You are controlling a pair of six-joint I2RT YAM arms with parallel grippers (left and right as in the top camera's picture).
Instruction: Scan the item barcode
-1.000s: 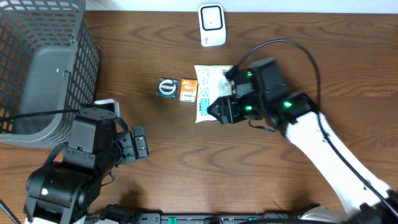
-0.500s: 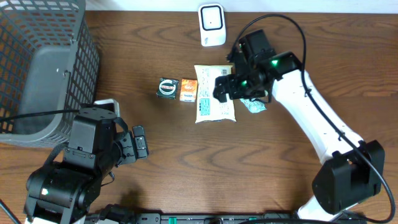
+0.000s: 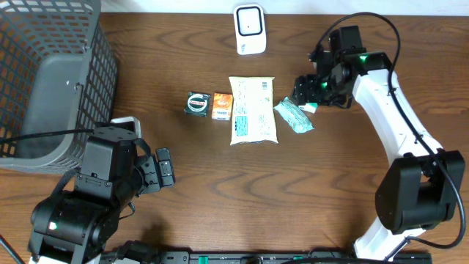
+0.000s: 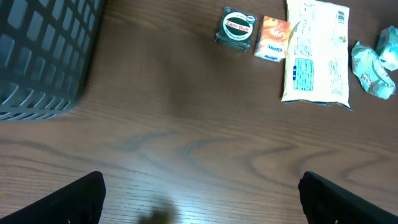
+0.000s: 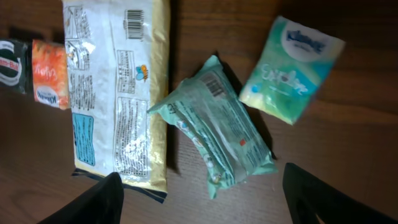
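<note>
The right jaws stand spread and grip nothing. In the right wrist view their two dark fingers [image 5: 102, 199] sit in the lower corners of the frame, wide apart. The teal packet [image 5: 214, 134] lies flat on the desk [image 3: 220, 198] in the middle of that view. Its lower end reaches down into the space between the two fingers without touching either. A small barcode [image 5: 214, 87] shows face up near its upper end.

Just beside the teal packet, to the upper right of the frame, lies a green-and-white tissue pack [image 5: 291, 68]. To the left is a long white-and-yellow packet [image 5: 115, 93], its edge just meeting the teal packet's upper left corner. Further left, at the frame's edge, are an orange sachet [image 5: 50, 74] and a square dark box [image 5: 9, 65].

In the overhead view the right jaws hover right of centre, over the tissue pack and at the upper right end of the teal packet. The white scanner [image 3: 249, 29] stands at the top centre, well apart from the teal packet.

The left jaws are spread wide and empty, low in the left of the overhead view, near the grey basket [image 3: 44, 73].
</note>
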